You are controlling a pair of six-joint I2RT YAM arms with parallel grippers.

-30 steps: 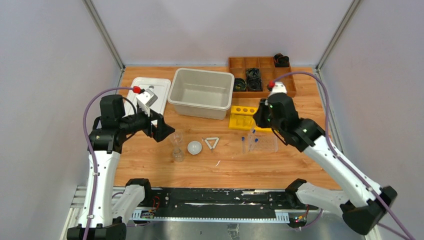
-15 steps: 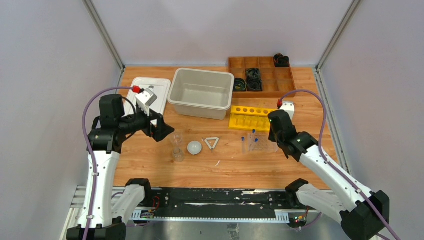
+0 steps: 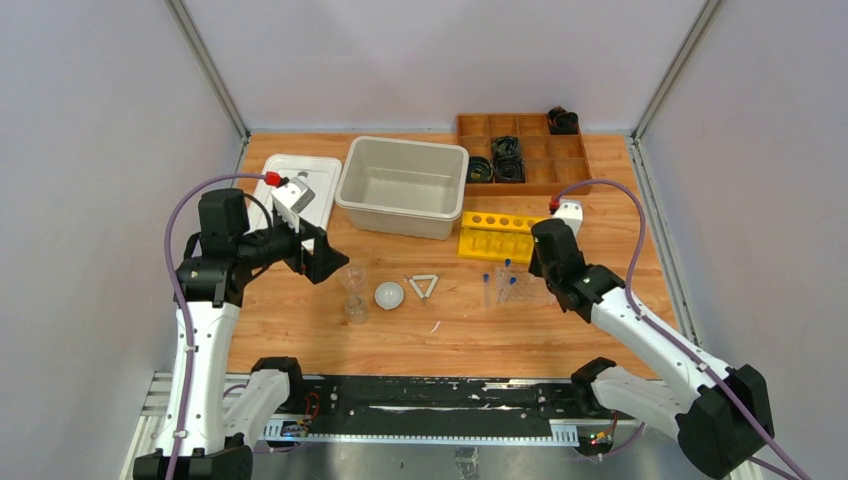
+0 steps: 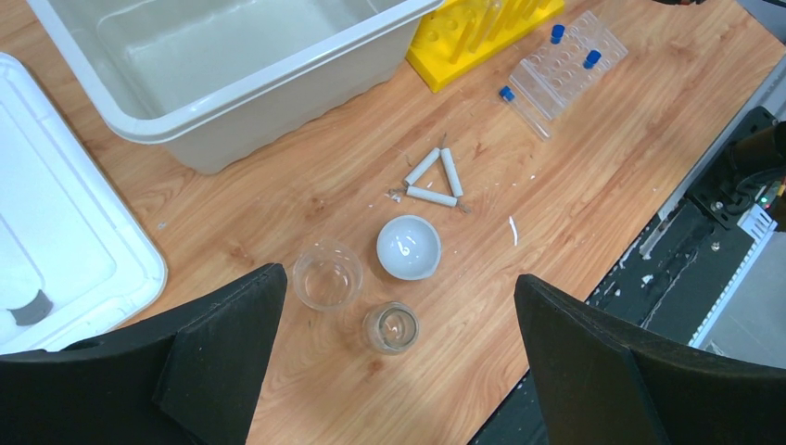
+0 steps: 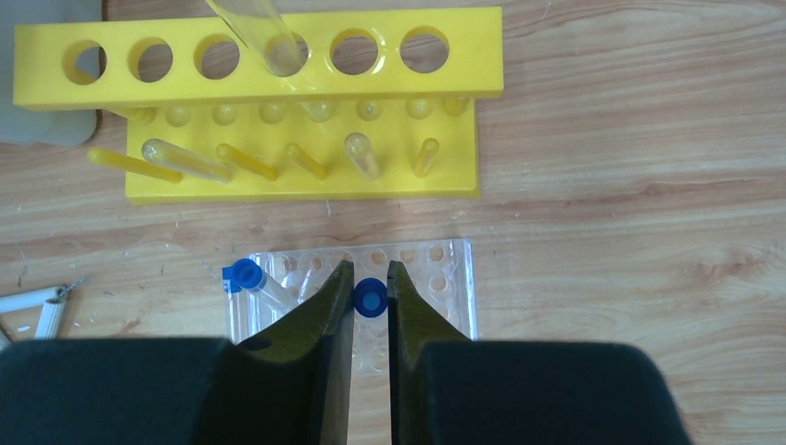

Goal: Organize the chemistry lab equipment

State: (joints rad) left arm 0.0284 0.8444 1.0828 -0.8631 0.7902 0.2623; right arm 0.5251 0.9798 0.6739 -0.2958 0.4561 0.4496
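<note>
While your left pincer (image 4: 394, 283) hangs wide open above the glass beakers (image 4: 326, 275) and white dish (image 4: 408, 247) on the bench (image 4: 602, 167), your right pincer (image 5: 371, 278) stands narrow over the clear rack (image 5: 445, 297). A blue-capped tube (image 5: 371, 298) sits between its tips, and you cannot tell whether they grip it.
</note>
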